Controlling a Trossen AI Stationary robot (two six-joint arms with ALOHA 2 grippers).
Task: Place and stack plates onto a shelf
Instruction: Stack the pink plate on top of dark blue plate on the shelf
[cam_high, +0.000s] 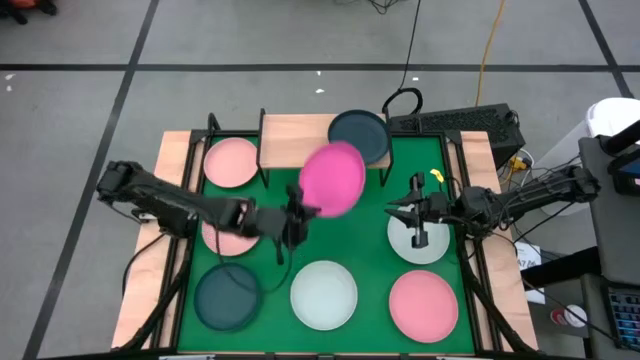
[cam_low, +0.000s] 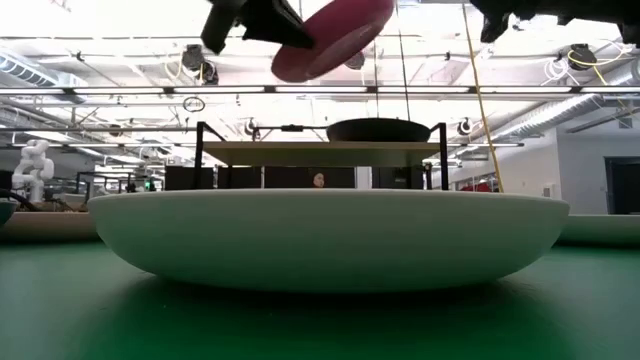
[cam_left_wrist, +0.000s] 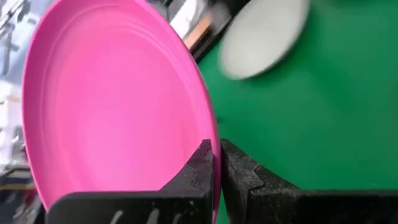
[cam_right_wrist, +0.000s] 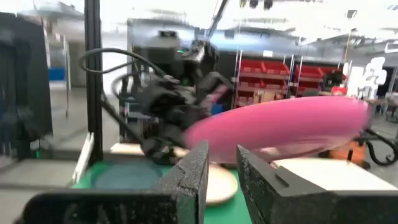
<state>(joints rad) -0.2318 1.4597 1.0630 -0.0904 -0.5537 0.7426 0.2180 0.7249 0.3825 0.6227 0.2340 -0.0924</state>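
Observation:
My left gripper (cam_high: 298, 207) is shut on a magenta plate (cam_high: 333, 178), which hangs above the green mat (cam_high: 375, 200), in front of the shelf (cam_high: 295, 135). The shelf is a light wooden plank on black wire legs (cam_low: 320, 152). A dark teal plate (cam_high: 360, 135) rests with its underside on the plank's right half. The low view shows the magenta plate (cam_low: 335, 35) higher than the shelf top. My right gripper (cam_high: 402, 210) stands open and holds nothing, above a pale mint plate (cam_high: 420, 243) at the right. My left gripper pinches the magenta plate's rim (cam_left_wrist: 210, 134) between its two fingers, one finger on the hollow upper face and the other on the underside. The fingers come from the table's left, slanting a little downward. The plate is lifted clear and tilted, its free edge higher.
Several more plates lie on the mat: light pink (cam_high: 225, 242) at the back left (cam_high: 232, 162) and under my left arm, and dark teal (cam_high: 228, 297), whitish mint (cam_high: 324, 294) and pink (cam_high: 423, 303) along the near edge. A keyboard and cables (cam_high: 460, 122) lie behind the right corner.

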